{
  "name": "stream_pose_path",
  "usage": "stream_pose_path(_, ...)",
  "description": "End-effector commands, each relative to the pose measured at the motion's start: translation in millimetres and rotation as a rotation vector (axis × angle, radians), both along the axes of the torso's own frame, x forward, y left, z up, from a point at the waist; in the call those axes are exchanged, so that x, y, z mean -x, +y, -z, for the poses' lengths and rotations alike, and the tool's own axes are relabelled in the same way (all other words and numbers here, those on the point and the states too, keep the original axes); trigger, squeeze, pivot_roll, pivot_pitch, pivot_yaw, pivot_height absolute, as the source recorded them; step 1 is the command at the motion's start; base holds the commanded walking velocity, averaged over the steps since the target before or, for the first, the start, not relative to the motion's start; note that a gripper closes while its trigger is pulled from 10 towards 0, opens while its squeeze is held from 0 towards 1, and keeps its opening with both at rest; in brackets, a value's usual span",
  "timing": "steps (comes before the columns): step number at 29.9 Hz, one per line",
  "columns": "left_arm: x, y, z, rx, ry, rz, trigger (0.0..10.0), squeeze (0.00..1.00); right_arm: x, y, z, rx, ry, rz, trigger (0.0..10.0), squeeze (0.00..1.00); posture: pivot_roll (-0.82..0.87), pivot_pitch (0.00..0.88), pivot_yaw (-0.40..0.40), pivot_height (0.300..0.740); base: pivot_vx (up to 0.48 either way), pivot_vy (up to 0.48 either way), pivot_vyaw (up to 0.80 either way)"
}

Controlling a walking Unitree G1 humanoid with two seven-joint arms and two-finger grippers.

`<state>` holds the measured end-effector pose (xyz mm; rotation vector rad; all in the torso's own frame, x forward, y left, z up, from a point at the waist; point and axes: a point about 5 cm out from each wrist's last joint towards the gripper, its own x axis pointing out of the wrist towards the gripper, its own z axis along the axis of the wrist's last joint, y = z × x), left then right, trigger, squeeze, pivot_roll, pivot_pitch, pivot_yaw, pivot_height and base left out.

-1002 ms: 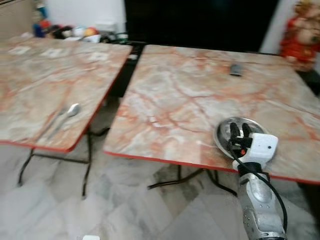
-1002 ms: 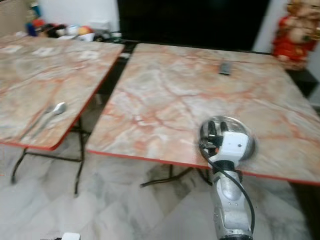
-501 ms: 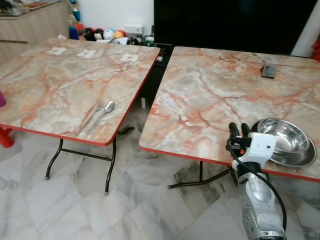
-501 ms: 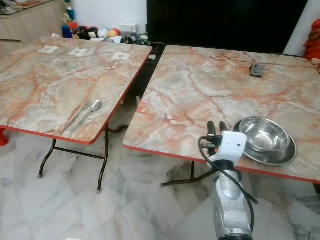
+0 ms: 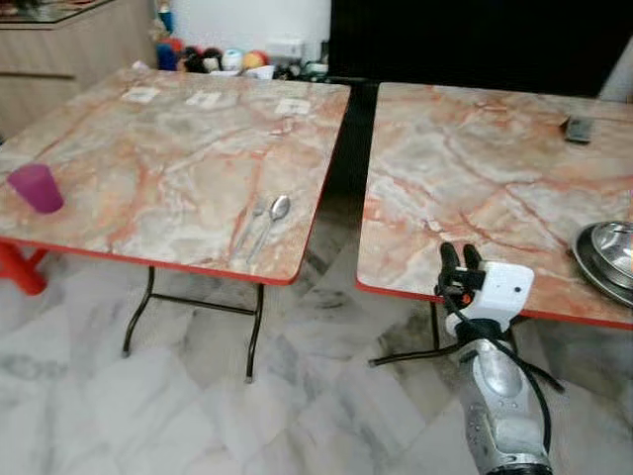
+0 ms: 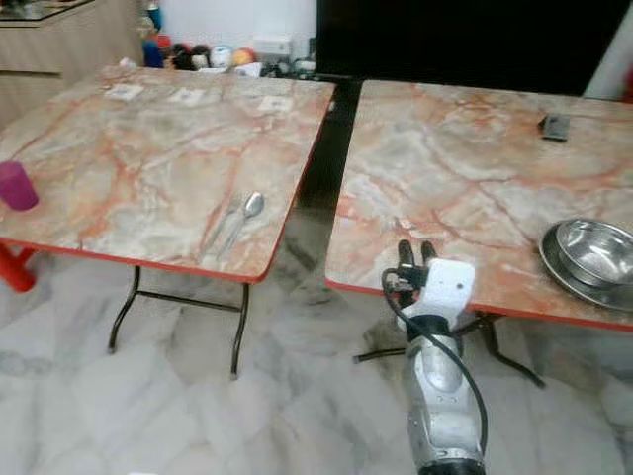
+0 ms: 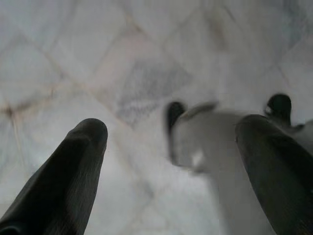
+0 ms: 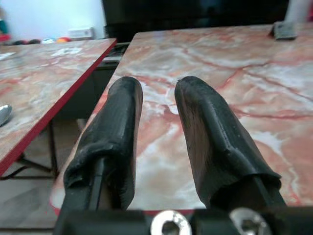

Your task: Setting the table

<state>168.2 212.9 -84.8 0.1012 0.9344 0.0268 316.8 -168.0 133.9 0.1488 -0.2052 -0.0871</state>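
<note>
A fork and spoon (image 5: 265,220) lie side by side near the front right corner of the left marble table (image 5: 168,148). A purple cup (image 5: 37,187) stands at that table's front left. A steel bowl on a steel plate (image 6: 593,255) sits at the front right of the right table (image 5: 495,178). My right gripper (image 5: 455,259) is raised at the right table's front edge, well left of the bowl, open with nothing in it. My left gripper (image 7: 171,147) hangs open over the floor tiles.
A dark remote (image 5: 578,129) lies at the back of the right table. Paper cards (image 5: 203,99) lie at the back of the left table, with toys (image 5: 213,59) behind. A gap separates the two tables. A red stool leg (image 5: 18,269) shows at the far left.
The camera has swung left, so the left table and purple cup came into view and the bowl slid to the right edge. My right gripper, earlier over the bowl, is now clear of it.
</note>
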Motion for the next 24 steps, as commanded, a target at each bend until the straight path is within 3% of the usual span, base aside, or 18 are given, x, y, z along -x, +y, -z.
stream_pose_path(1, 12.9, 5.2, 4.9, -0.006, 0.047, -0.017, 10.0, 0.0, -2.5, 9.1, 0.1, -0.016, 0.017, -0.023, 10.0, 0.0, 0.02, 0.116, -0.032, 0.74, 0.0, 0.48, -0.59)
stream_pose_path(5, 13.0, 5.0, 5.0, -0.006, 0.048, -0.016, 10.0, 0.0, -2.9, 9.6, -0.8, -0.03, 0.013, -0.02, 10.0, 0.0, 0.02, 0.119, -0.032, 0.74, 0.0, 0.48, -0.76)
stream_pose_path(24, 14.2, 3.3, 5.8, -0.001, 0.051, -0.014, 10.0, 0.0, -4.7, 15.0, -2.8, -0.021, -0.002, -0.035, 10.0, 0.0, 0.02, 0.121, -0.035, 0.74, 0.0, 0.48, 0.0)
